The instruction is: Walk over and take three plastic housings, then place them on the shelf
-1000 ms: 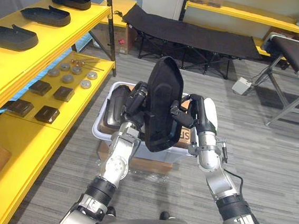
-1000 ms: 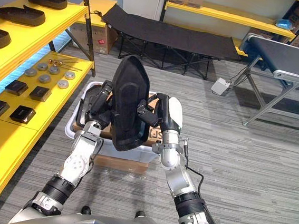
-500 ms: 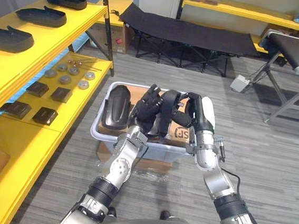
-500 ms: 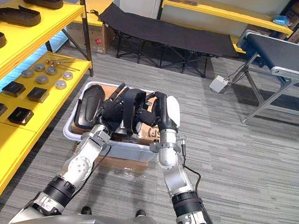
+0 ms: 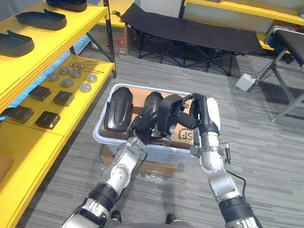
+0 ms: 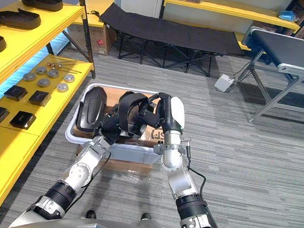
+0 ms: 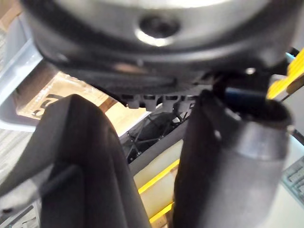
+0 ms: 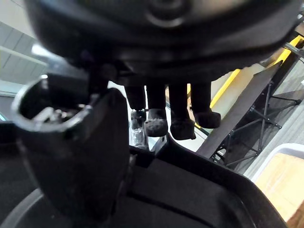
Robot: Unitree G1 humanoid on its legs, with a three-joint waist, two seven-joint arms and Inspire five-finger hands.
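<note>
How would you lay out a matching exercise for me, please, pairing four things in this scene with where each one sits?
Things:
1. held housing
2. spare housing
3. metal discs
4. folding cot

Places:
A. standing on the grey floor at the far side
B. lying at the left end of the white bin
C. on the lower yellow shelf
D. between the left hand and the right hand, over the bin

Pairs: 1-D, 2-B, 3-C, 4-A
</note>
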